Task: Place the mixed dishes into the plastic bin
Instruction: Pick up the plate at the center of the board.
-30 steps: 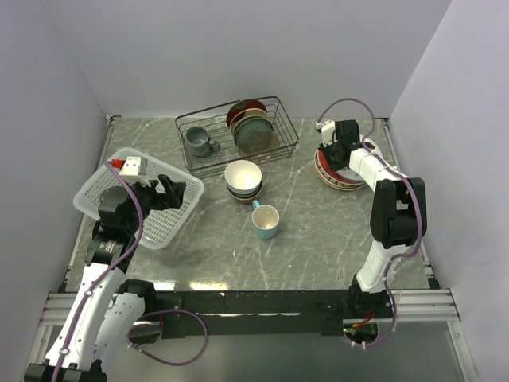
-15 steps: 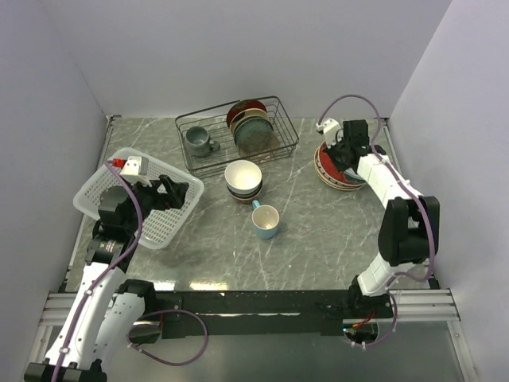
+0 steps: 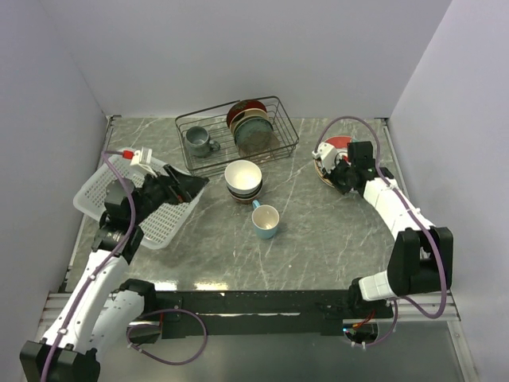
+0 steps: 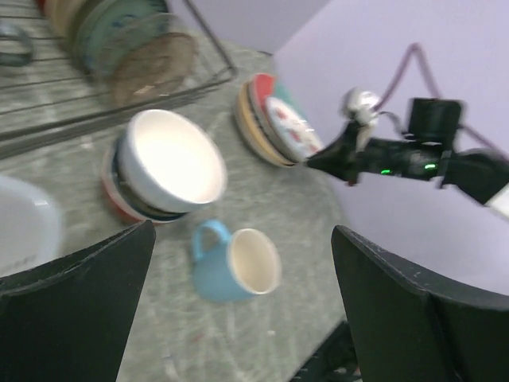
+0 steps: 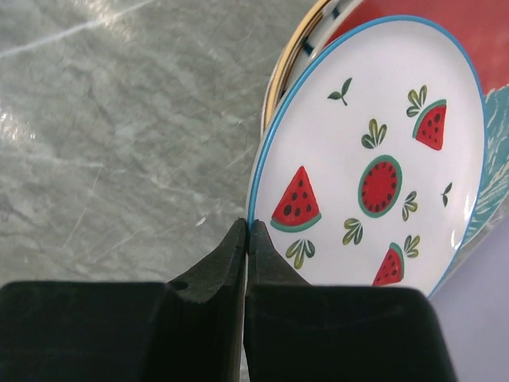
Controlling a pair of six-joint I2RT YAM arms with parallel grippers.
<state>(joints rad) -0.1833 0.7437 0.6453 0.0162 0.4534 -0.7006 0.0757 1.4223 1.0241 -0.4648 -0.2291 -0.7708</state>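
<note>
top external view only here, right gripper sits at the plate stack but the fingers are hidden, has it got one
Observer: It seems so. In the right wrist view the right gripper is shut, tips pinching the near rim of a watermelon plate.
Operator: is that the top plate
Observer: Yes; a red-rimmed plate shows behind it.
Operator: lifted at all
Observer: The left wrist view shows it tilted up off the stack.

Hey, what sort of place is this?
Probably a robot test cell, not a kitchen: bare walls box in the table, a left arm and right arm are mounted at its near edge.
</note>
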